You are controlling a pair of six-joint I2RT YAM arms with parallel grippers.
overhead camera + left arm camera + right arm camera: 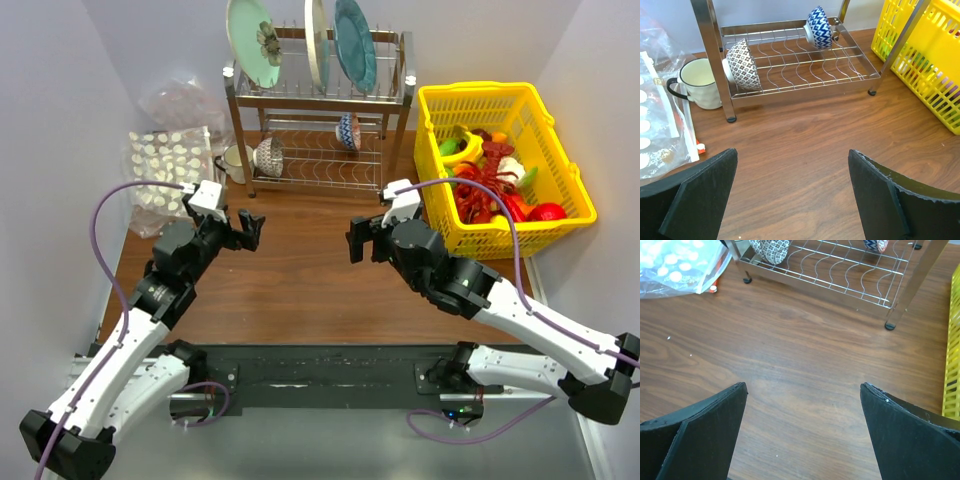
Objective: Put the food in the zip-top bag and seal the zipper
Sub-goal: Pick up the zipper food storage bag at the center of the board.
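Right hand (802,390) low in frame, black fingers (700,435) spread wide, nothing between them. Brown wood-grain counter (805,350) beneath. Wire dish rack (840,287) across top, one foot resting on counter at right. Patterned bowl (774,249) tilted on rack shelf, top left. Clear pack with white dots (675,265) in far left corner, beside rack. Yellow basket (954,365) at right edge.

Bright even overhead light; soft shadows; frames sharp; wrist views slightly wide-angle.
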